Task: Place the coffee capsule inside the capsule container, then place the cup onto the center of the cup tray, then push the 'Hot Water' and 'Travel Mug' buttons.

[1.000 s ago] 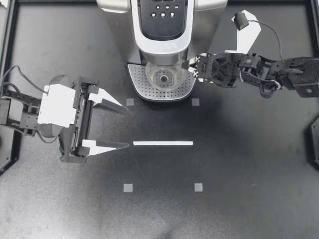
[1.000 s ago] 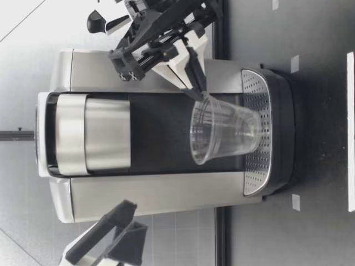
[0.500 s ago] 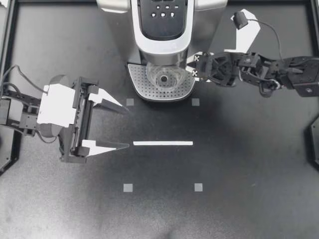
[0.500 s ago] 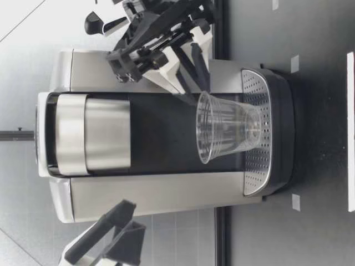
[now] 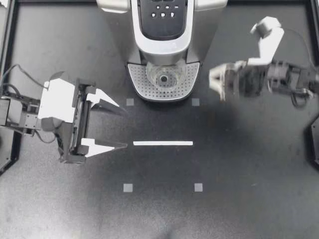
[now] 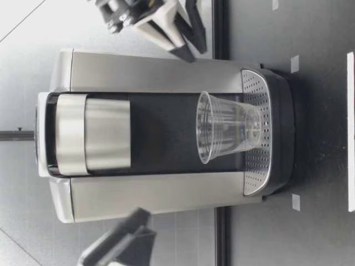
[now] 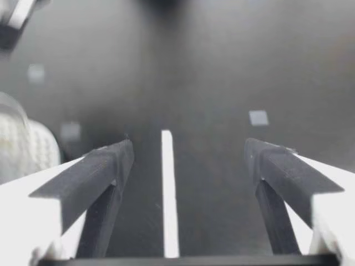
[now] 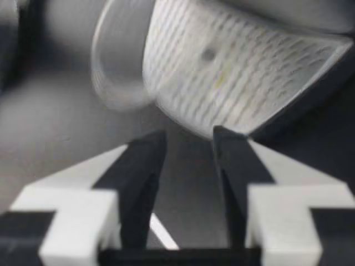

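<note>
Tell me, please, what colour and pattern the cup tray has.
The cup tray is silver, dotted with rows of small holes; the top view shows it best.

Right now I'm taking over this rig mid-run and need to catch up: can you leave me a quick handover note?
Left gripper: jaws wide open, empty, over the table.
Right gripper: jaws slightly open, empty, beside the coffee machine, clear of the cup.
The cup stands upright, about centred on the cup tray: done.
Capsule not in view; cannot confirm.
Left: the buttons on the control panel.
</note>
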### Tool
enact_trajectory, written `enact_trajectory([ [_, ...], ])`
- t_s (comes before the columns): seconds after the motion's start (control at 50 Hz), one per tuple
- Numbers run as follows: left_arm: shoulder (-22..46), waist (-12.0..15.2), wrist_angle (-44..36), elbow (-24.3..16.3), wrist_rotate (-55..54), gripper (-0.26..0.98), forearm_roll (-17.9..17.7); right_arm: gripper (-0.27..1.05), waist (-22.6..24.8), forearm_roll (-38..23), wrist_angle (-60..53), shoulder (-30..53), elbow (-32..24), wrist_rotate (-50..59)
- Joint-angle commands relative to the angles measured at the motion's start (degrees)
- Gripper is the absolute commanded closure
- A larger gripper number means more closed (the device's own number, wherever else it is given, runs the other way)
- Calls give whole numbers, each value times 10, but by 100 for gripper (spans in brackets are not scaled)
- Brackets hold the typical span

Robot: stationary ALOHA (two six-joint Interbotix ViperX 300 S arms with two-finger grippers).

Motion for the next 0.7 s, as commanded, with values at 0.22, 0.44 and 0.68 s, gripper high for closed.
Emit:
enact_trajectory([
  [0.22, -8, 4, -18, -1, 2, 10, -58, 32, 124, -169, 34, -16, -28, -78],
  [0.44, -16, 4, -60, -4, 11, 19, -58, 32, 154, -175, 32, -64, -30, -113],
  [0.68, -37, 4, -84, -11, 65, 19, -56, 32, 153, -175, 29, -134, -45, -134],
])
